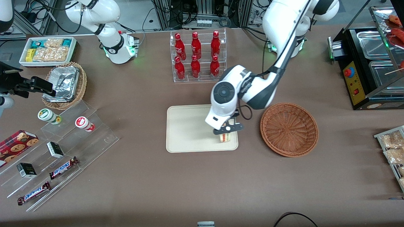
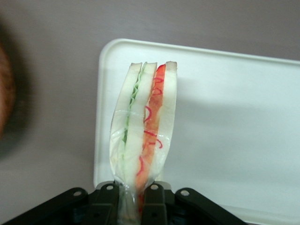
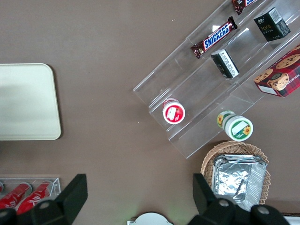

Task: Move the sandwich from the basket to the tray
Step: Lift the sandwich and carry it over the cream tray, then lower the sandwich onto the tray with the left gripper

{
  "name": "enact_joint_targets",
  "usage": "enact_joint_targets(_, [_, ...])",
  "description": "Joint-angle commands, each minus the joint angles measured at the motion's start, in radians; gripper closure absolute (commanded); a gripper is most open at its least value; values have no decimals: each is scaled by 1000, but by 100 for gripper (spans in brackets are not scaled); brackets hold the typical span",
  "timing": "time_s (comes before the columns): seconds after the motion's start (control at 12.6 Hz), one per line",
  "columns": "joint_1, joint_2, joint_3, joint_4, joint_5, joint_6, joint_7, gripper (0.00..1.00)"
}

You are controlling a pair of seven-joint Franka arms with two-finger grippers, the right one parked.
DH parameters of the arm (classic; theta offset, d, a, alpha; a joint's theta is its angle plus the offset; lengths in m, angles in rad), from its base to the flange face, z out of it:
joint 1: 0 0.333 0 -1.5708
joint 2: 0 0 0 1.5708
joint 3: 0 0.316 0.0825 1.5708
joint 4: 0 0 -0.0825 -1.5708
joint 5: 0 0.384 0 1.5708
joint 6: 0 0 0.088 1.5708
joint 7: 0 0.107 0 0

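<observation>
The tray (image 1: 189,132) is lying flat under the gripper (image 1: 226,130), most of its bare cream surface stretching away toward the parked arm's end of the table. The gripper is hanging over the tray's end nearest the basket, and its two black fingers (image 2: 108,202) are pinching narrow on the sandwich (image 1: 224,137). The wrist camera is showing it plainly: the sandwich (image 2: 144,126) is standing on edge in clear wrap, green filling in one layer, red and orange in the other, its pinched end squeezed between the finger pads over the tray's (image 2: 234,122) rounded corner. Just beside the gripper, toward the working arm's end, the basket (image 1: 289,129) is sitting with nothing in it.
</observation>
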Motion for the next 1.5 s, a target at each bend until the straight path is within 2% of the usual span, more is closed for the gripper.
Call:
enact_joint_targets(0.0, [-42,105,12,136,1,-7,-25,100])
enact_joint_targets(0.63, [-99,236,0,253,-6,26,-126,100])
enact_joint_targets(0.95, [-99,233,-14,255,-42,-19,-129,100])
enact_joint_targets(1.42, [-100,251,-16,255,-37,23,-154,100])
